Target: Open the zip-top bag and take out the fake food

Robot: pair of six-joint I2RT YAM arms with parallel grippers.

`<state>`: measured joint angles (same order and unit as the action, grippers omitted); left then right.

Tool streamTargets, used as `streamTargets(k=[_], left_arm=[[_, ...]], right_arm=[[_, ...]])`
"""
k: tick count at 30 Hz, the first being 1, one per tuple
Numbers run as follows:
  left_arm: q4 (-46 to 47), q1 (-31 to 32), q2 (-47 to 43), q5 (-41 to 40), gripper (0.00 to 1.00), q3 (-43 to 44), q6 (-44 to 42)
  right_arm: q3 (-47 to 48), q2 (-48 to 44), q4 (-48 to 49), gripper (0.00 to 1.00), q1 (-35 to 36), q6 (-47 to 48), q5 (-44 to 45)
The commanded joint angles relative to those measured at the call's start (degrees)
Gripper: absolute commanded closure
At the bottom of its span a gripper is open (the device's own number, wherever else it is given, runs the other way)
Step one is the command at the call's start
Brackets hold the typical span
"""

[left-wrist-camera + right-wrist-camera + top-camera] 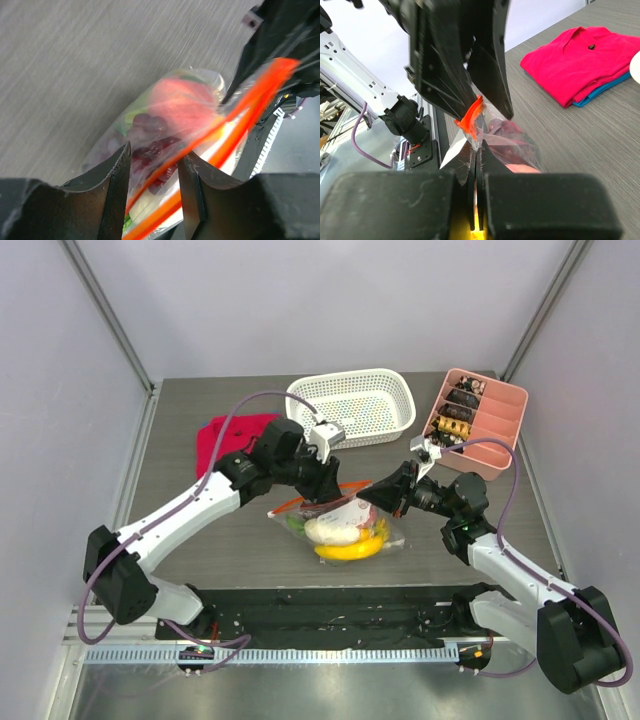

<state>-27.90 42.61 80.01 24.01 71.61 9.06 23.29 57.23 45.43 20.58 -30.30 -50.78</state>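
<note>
Right hand (475, 155) pinches zip-top bag (385, 538) lip; left hand (152, 162) straddles zipper strip (250, 95), grip unclear; fake food (337, 532) all inside.

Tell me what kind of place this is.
Likely a robot test cell rather than a kitchen: a left arm and right arm bolted to a grey table, plain pale walls closing it in, and props like a perforated basket.

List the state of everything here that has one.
zip-top bag: resting on the table, top pulled up, seal unclear.
fake food: inside the bag.
left gripper: open, astride the zipper strip.
right gripper: shut on the bag.
white basket: upright.
pink tray: upright, holding dark pieces.
red shirt: folded.
</note>
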Motion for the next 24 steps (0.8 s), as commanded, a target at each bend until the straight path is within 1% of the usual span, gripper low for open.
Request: streamTargets(k=[1, 3, 4, 6, 7, 8, 9, 10, 11, 12, 13, 14, 16, 17, 18, 19, 20, 21, 22, 24], left_arm=[[1.8, -0.2, 1.4, 1.7, 0.58, -2.4, 2.3], [2.2, -0.3, 0.8, 3.2, 0.69, -5.0, 3.3], [2.3, -0.2, 0.3, 2.9, 1.00, -5.7, 3.9], [2.8, -0.5, -2.3, 1.8, 1.00, -7.7, 6.1], [3.2, -0.4, -3.6, 1.7, 1.00, -8.1, 6.9], [3.6, -0.4, -4.8, 1.2, 1.00, -8.4, 8.2], [3.9, -0.4, -7.3, -1.2, 1.00, -8.4, 10.2], [5.9, -0.3, -8.3, -2.0, 1.00, -8.5, 14.3], [7.4, -0.3, -9.0, -1.8, 1.00, -8.9, 17.0], [8.9, -0.4, -9.5, 0.1, 1.00, -9.1, 19.3], [10.5, -0.2, -9.4, 0.4, 1.00, -9.2, 23.7], [12.3, 0.4, -9.1, 0.3, 1.00, -9.2, 25.4], [13.6, 1.0, -8.1, -1.6, 1.00, -9.0, 28.5], [15.2, 1.5, -8.0, -2.8, 1.00, -9.2, 31.5], [16.4, 1.8, -7.9, -3.7, 1.00, -10.1, 33.0], [17.3, 1.9, -8.4, -6.1, 1.00, -10.6, 34.3], [19.9, 2.4, -8.6, -6.8, 1.00, -11.3, 36.1], [21.0, 2.7, -9.1, -7.2, 1.00, -12.5, 36.5], [22.1, 2.8, -9.3, -7.8, 1.00, -13.1, 36.6], [23.4, 3.1, -9.7, -7.6, 1.00, -13.7, 37.0]], right_arm=[[3.3, -1.2, 4.5, 0.99, 0.4, 0.0, -0.5], [3.4, -1.2, 4.1, 0.99, 0.4, -0.4, 0.2], [3.6, -1.2, 3.4, 0.99, 0.4, -0.3, 0.8], [4.9, -1.1, -1.0, 0.99, 0.4, 0.1, 2.3], [5.8, -0.8, -4.2, 0.98, 0.3, 0.2, 5.4], [8.9, 0.1, -12.9, 0.82, 0.4, 0.5, 7.3], [11.0, 0.3, -18.5, 0.73, 0.5, 0.5, 10.1], [13.2, 0.9, -24.1, 0.66, 0.7, -0.1, 12.8], [17.1, 0.9, -34.8, 0.43, 0.9, -0.2, 17.5], [19.1, 0.8, -39.9, 0.31, 1.2, -0.5, 20.7], [21.1, 0.9, -45.0, 0.26, 1.5, -1.1, 24.1], [25.4, 1.1, -56.1, 0.25, 1.7, -0.6, 28.9], [29.4, 1.9, -64.6, 0.22, 2.4, -0.4, 33.7], [32.4, 1.8, -71.3, 0.20, 2.7, -1.8, 36.4], [33.3, 1.4, -73.6, 0.20, 2.9, -2.6, 40.7], [33.7, -0.3, -75.6, 0.20, 3.4, -3.4, 42.6], [34.1, -1.5, -78.4, 0.20, 3.8, -4.6, 44.1], [34.0, -2.8, -79.7, 0.20, 4.1, -4.8, 48.4], [34.0, -5.8, -81.0, 0.19, 4.5, -5.1, 50.2], [33.9, -8.0, -84.5, 0.19, 4.6, -5.1, 50.2]])
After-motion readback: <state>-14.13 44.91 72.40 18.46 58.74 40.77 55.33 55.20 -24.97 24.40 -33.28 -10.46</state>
